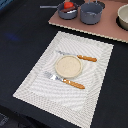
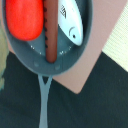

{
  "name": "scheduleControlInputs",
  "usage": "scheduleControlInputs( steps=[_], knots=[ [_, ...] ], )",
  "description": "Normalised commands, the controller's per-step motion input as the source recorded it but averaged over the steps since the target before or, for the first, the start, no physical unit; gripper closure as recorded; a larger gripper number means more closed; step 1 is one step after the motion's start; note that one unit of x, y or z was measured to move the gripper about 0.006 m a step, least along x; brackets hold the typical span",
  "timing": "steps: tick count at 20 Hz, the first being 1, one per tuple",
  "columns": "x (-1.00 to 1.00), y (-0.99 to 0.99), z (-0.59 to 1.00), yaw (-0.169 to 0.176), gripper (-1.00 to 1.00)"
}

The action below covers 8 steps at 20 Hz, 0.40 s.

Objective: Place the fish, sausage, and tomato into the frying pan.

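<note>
In the wrist view the dark grey frying pan (image 2: 70, 52) fills the frame, its long thin handle (image 2: 44, 102) pointing away over the dark table. Inside it lie the glossy red tomato (image 2: 24, 19), the dark reddish-brown sausage (image 2: 50, 30) and the white fish (image 2: 70, 22), side by side. In the exterior view the frying pan (image 1: 62, 14) sits at the far edge on a tan board, with the tomato (image 1: 68, 5) showing red inside it; the sausage and fish can be made out there. No gripper fingers show in either view.
A deeper grey pot (image 1: 92, 12) stands next to the pan on the tan board (image 1: 100, 27), with a pale bowl (image 1: 123, 16) at the exterior view's right. A striped placemat (image 1: 40, 82) holds a round tan plate (image 1: 68, 65), an orange-handled knife (image 1: 80, 57) and fork (image 1: 67, 81).
</note>
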Motion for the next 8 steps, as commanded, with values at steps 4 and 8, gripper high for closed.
scheduleControlInputs(
  steps=[4, 8],
  knots=[
    [-0.02, -0.09, 0.05, -0.05, -1.0],
    [0.0, 0.0, 0.0, 0.0, -1.0]
  ],
)
